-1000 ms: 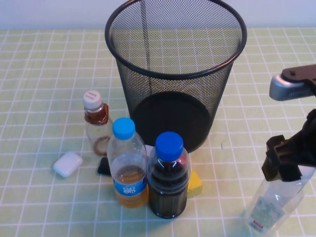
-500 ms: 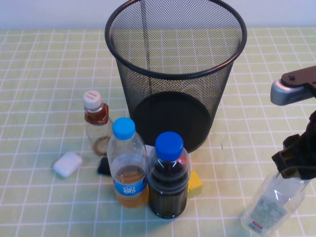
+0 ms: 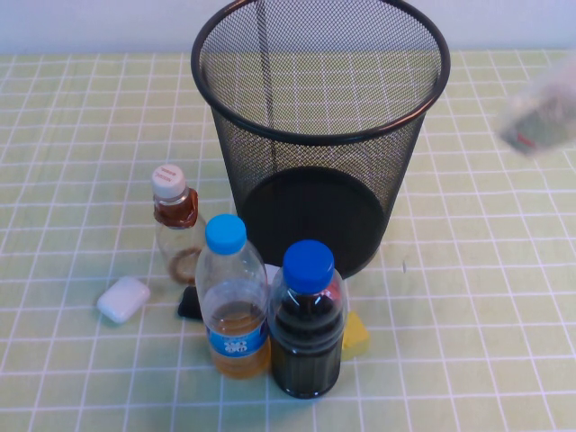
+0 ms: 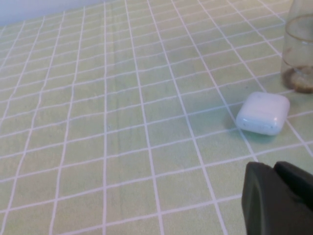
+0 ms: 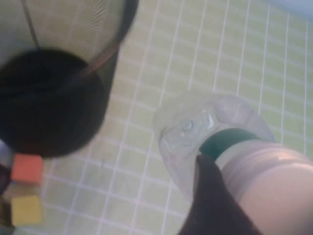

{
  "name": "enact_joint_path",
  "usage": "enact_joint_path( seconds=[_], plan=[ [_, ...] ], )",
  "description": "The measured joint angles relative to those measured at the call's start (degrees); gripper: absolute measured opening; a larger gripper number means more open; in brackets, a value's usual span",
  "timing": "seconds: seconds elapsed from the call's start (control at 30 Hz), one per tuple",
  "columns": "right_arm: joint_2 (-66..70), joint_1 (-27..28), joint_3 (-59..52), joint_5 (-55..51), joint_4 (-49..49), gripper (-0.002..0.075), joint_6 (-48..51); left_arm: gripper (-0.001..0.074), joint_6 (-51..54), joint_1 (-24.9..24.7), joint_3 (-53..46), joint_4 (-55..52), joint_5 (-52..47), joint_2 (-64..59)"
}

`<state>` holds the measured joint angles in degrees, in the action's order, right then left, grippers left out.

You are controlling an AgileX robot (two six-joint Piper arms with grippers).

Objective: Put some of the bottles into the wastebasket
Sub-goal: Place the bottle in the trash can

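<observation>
The black wire-mesh wastebasket (image 3: pixel 319 135) stands at the back middle of the table; it also shows in the right wrist view (image 5: pixel 49 98). My right gripper (image 5: pixel 220 166) is shut on the larger clear bottle (image 5: pixel 195 129), with one dark finger (image 5: pixel 210 196) against its side. In the high view that bottle (image 3: pixel 540 117) is a blur in the air to the right of the basket's rim, and the gripper itself does not show. The smaller bottle with the brown neck wrap (image 3: pixel 171 225) stands left of the basket. My left gripper (image 4: pixel 279 196) hangs low over the table, shut and empty.
A light-blue-capped bottle of amber liquid (image 3: pixel 232 301) and a blue-capped bottle of dark liquid (image 3: pixel 308 324) stand in front of the basket. A white case (image 3: pixel 123 299) lies at the left, a small black thing (image 3: pixel 189 304) and a yellow block (image 3: pixel 355 335) by the bottles.
The larger bottle has risen from the table's front right to the air beside the basket's rim. The right arm has left the high view.
</observation>
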<state>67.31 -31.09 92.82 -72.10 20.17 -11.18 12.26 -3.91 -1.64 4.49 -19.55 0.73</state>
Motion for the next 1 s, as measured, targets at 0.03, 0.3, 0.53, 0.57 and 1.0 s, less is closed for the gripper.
enact_joint_path(
  seconds=[0.03,0.3,0.53,0.57,1.0],
  plan=[
    [0.00,0.00,2.35,0.00,-0.99,0.0345,1.38,0.0001,0.00,0.00,0.00,0.00,0.15,0.00],
    [4.81,0.00,18.10,0.00,-15.93,0.0345,11.86,0.0001,0.00,0.00,0.00,0.00,2.64,0.00],
    [15.86,-0.14,19.59,3.17,-23.43,0.0345,16.58,0.0001,0.00,0.00,0.00,0.00,5.99,0.00],
    [17.66,-0.14,19.59,4.19,-23.43,0.0345,16.82,0.0001,0.00,0.00,0.00,0.00,6.74,0.00],
    [36.25,-0.14,19.49,11.15,-23.09,0.0346,19.09,0.0001,-8.91,0.00,0.00,0.00,16.74,0.00]
  ],
)
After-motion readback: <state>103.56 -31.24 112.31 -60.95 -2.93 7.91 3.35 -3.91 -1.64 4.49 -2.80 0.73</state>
